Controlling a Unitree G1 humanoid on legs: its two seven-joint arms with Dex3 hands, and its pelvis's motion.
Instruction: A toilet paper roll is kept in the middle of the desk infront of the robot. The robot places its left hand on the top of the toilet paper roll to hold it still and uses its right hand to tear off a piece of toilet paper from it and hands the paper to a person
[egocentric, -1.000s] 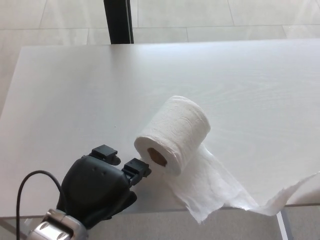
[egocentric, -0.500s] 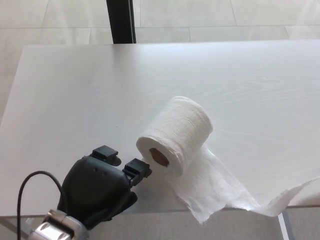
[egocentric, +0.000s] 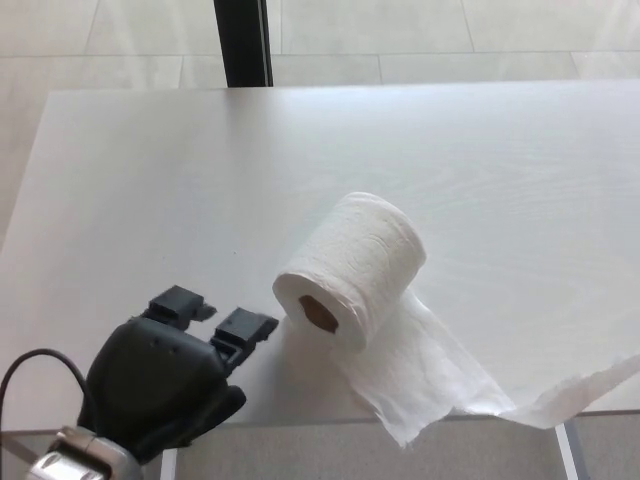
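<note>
Here, one robot hand shows: the left hand (egocentric: 165, 378), black, at the near left edge of the desk (egocentric: 150, 190). It holds nothing, and its two thick fingers (egocentric: 245, 328) point far and to the right, set apart from each other, so the hand is open. A black cable (egocentric: 30, 362) loops by its wrist at the near left corner. The right hand does not show.

Just to the right of the fingertips, with a small gap between and no contact, lies the single toilet paper roll (egocentric: 358, 262). It rests on its side near the middle of the white desk, somewhat to the near side, with its brown cardboard core facing near and left. One loose tail of paper (egocentric: 440, 375) runs from under the roll toward the near right, spreads over the desk's near edge and hangs off it.

At the far edge, one dark upright post (egocentric: 243, 42) stands on the pale tiled floor (egocentric: 480, 35). No writing or brand mark can be read on anything.
</note>
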